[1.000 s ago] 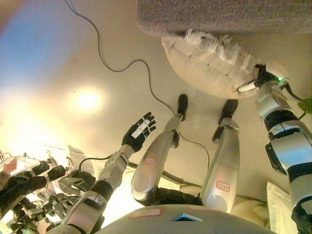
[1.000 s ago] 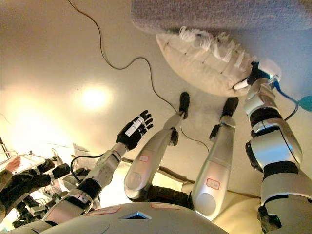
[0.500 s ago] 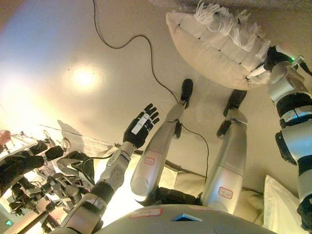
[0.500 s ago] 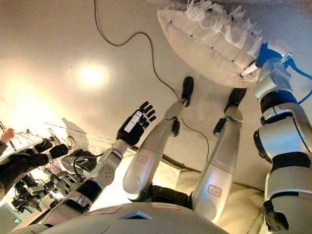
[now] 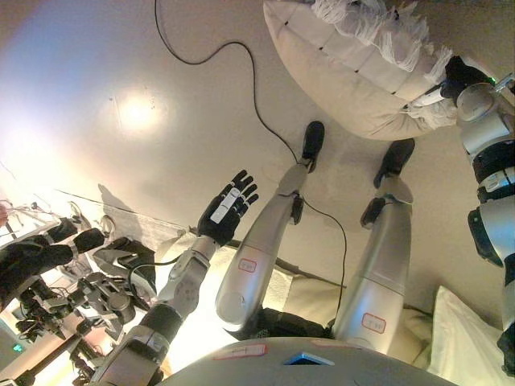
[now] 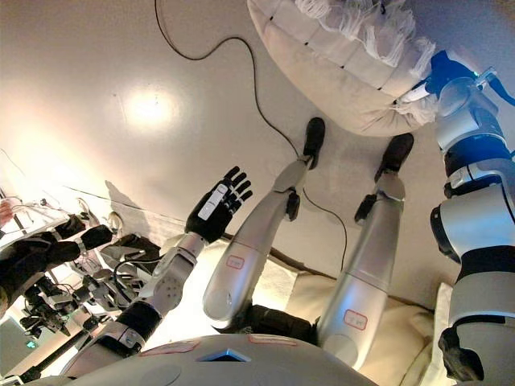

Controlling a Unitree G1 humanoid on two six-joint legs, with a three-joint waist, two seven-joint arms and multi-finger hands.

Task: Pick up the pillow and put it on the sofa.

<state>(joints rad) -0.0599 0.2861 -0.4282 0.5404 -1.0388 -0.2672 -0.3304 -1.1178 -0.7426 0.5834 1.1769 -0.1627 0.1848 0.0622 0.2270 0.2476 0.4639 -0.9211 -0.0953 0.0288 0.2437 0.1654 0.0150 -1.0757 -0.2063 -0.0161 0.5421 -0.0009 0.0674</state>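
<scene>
Right robot hand (image 5: 452,79) clamps the fringed pillow (image 5: 354,76) (left robot hand (image 5: 227,211) spread, empty).

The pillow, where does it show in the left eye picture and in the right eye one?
Left eye view: pillow at the top right, its right end by the right hand.
Right eye view: pillow at the top, nearer the middle.
Shared landmark: the white fringe along its upper edge.
</scene>
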